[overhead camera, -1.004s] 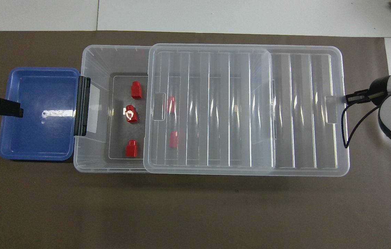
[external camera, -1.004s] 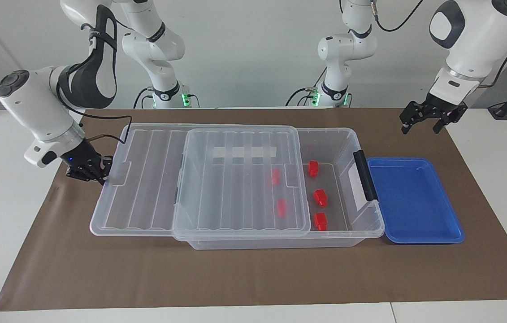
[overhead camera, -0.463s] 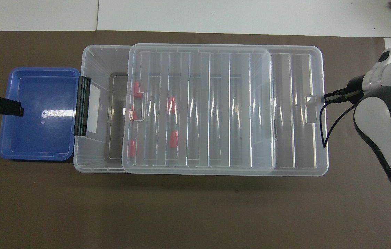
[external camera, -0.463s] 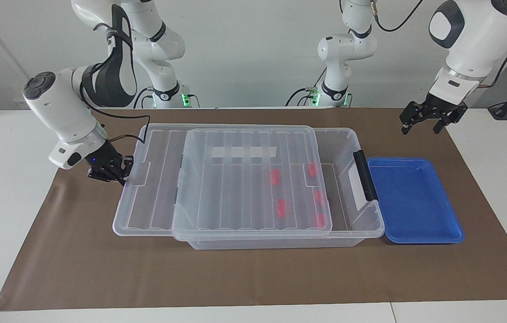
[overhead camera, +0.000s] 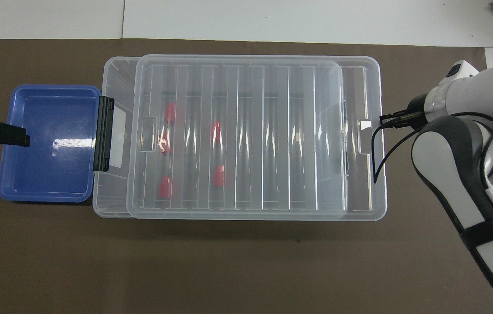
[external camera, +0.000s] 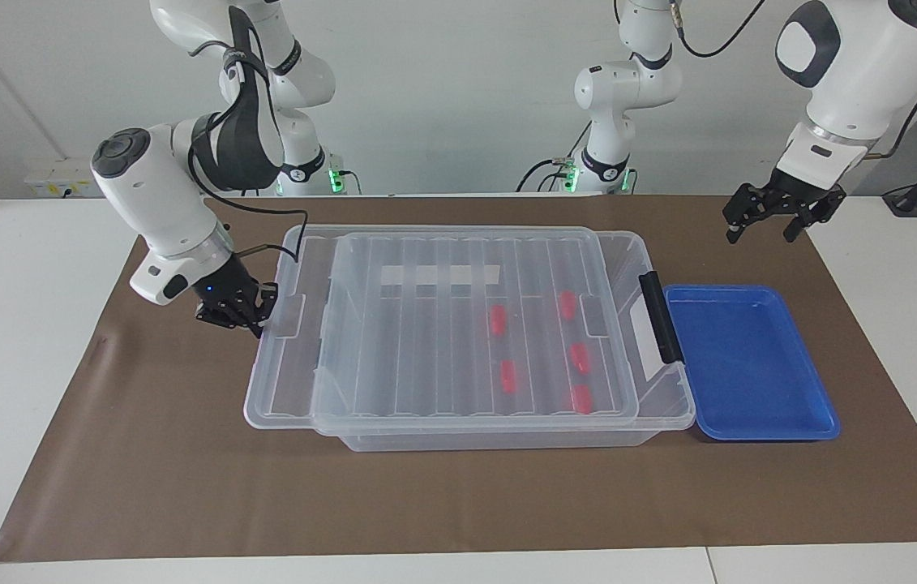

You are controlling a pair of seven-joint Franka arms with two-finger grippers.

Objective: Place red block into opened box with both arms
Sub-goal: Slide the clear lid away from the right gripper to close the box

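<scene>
One clear box (external camera: 669,418) holds five red blocks (external camera: 580,358) beneath one ribbed lid (external camera: 458,341). The right end effector (external camera: 251,315) is clenched on the lid's edge tab. The left end effector (external camera: 778,212) hangs released above one blue tray (external camera: 750,361).

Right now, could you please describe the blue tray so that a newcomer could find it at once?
Start at the big clear box in the middle of the brown mat. The tray sits against the box's end with the black handle, toward the left arm's end. It alone is shallow, solid blue and lidless.
</scene>
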